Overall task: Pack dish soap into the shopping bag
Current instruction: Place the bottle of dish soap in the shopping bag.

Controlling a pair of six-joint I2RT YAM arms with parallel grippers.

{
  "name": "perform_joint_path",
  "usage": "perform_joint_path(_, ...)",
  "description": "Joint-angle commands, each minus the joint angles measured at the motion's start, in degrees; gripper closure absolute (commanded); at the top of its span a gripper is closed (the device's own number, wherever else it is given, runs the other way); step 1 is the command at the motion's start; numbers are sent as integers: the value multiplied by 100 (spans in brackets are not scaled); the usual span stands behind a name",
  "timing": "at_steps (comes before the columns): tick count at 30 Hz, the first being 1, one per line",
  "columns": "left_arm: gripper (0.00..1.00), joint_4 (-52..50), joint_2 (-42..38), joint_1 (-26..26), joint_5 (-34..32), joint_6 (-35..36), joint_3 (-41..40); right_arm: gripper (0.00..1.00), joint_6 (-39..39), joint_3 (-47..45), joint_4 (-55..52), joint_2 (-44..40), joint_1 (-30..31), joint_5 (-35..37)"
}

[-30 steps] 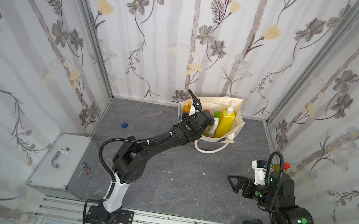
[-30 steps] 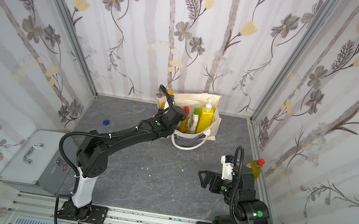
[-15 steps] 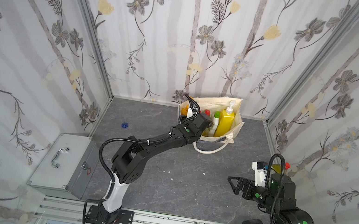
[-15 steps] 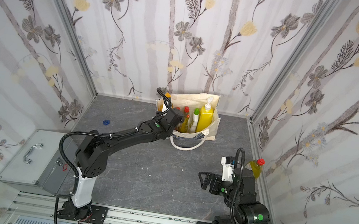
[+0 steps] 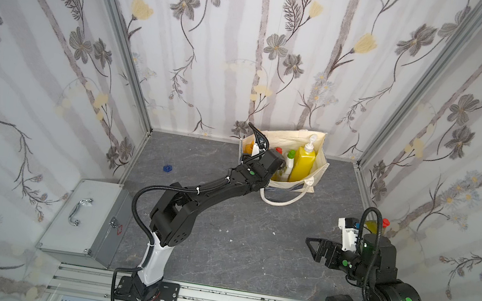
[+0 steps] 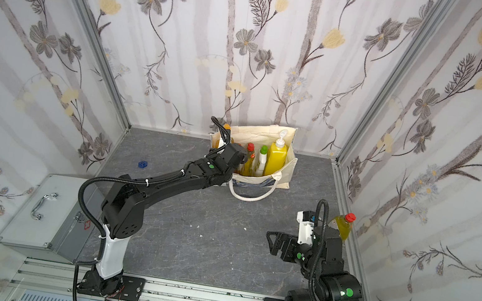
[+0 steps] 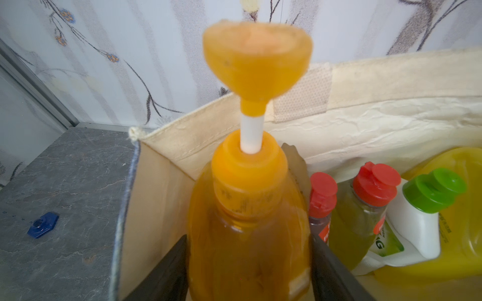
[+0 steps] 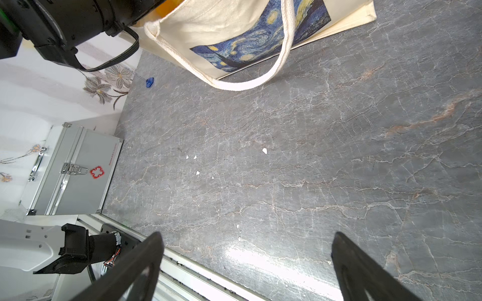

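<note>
Nearest, the right tool (image 8: 246,235) hangs well above the gray marbled tabletop (image 5: 235,242) with its two black fingers spread wide and nothing between them. Just behind that arm's wrist, close to the right wall, a yellow-green red-capped bottle (image 6: 342,227) stands on the tabletop, well apart from the bag. At the near left edge sits a silver first-aid case (image 5: 84,218), lid shut. A few white scraps (image 8: 195,157) lie on the middle of the surface. Farther back on the left, a small blue piece (image 5: 167,168) lies alone.

The left arm stretches out to the shopping bag (image 6: 287,171), which stands open against the back wall. One of the bag's cream handles (image 5: 284,202) droops onto the tabletop in front of it. The left tool (image 7: 247,241) reaches into the bag's left end, its fingers flanking the orange pump bottle (image 7: 247,263), which stands upright inside. Whether they press it or stand just clear of it I cannot tell.

Beside the orange pump bottle, in the bag, stand a red bottle (image 7: 322,192), a second yellow-green red-capped bottle (image 7: 360,216), a white green-capped bottle (image 7: 417,229) and, at the right end, the yellow pump bottle (image 5: 302,166).
</note>
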Motion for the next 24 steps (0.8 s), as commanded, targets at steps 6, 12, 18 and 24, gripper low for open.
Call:
perform_joint_path(6,20,257,-195,-51,-104,-74,221,0,0,-28,215,32,-3,-91)
perform_joint_path(12,16,150,-231,-70,0,-88,327,0,0,-25,285,89,5,-102)
perform_joint_path(18,9,-24,-237,-95,152,-64,609,0,-9,30,348,161,-1,-123)
perform_joint_path(24,0,-1097,-181,-155,199,-106,1627,0,110,105,471,282,1,-230)
